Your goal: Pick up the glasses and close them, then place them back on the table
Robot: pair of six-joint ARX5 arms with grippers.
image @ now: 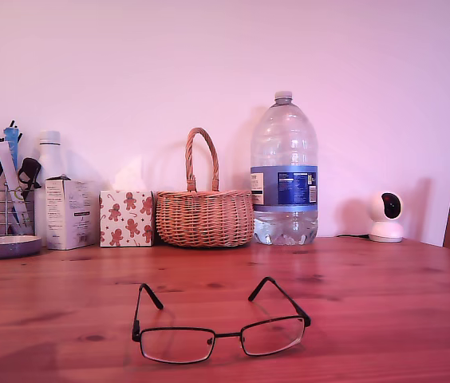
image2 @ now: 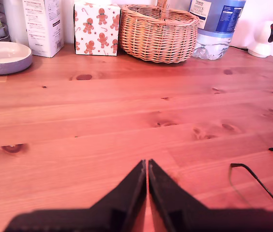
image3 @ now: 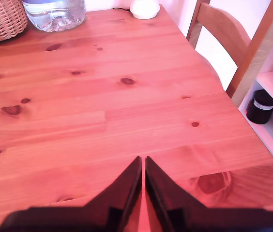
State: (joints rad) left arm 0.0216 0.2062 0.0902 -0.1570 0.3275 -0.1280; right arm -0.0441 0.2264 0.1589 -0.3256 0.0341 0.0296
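Observation:
The glasses (image: 219, 327) lie open on the table (image: 384, 303) near its front edge in the exterior view, lenses toward the camera and both temple arms pointing back toward the basket. In the first wrist view only the two thin black temple arms of the glasses (image2: 260, 182) show, off to the side of my first gripper (image2: 147, 165), which is shut and empty above bare wood. My second gripper (image3: 143, 161) is also shut with nothing in it, over the table (image3: 127, 111) close to the edge by the chair. Neither gripper appears in the exterior view.
Along the wall stand a wicker basket (image: 204, 215), a large water bottle (image: 284, 171), a gingerbread-print box (image: 127, 218), a white carton (image: 72, 212), a pen holder (image: 1, 183), a grey dish (image: 5, 246) and a small white camera (image: 386, 216). A wooden chair (image3: 223, 34) stands past the table edge.

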